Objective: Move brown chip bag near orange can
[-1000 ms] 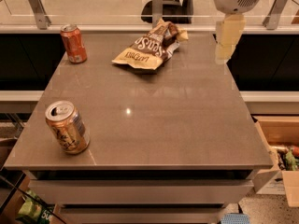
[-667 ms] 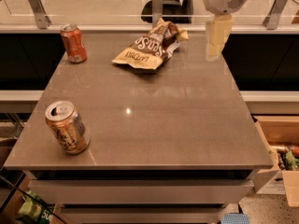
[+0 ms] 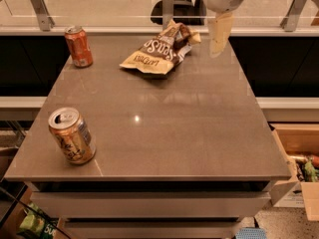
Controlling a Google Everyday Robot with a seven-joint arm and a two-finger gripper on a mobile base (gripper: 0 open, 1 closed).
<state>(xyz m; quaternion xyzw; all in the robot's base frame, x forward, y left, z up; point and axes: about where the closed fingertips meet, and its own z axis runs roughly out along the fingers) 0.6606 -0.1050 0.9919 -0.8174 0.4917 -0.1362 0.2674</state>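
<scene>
The brown chip bag (image 3: 159,50) lies crinkled at the far middle of the table, its cream-yellow end toward the left. The orange can (image 3: 72,135), pale golden-orange with a silver top, stands at the near left corner. My gripper (image 3: 218,33) hangs above the table's far right part, just right of the bag's dark end, a little apart from it. Two cream-coloured fingers show, pointing down, one only partly in view at the top edge.
A deeper red-orange can (image 3: 79,46) stands at the far left of the grey table (image 3: 199,128). A glass rail with metal posts (image 3: 40,6) runs behind the table. An open cardboard box (image 3: 299,168) with items sits on the floor at the right.
My gripper has moved left, from over the table's far right edge toward the chip bag. The bag and both cans have not moved.
</scene>
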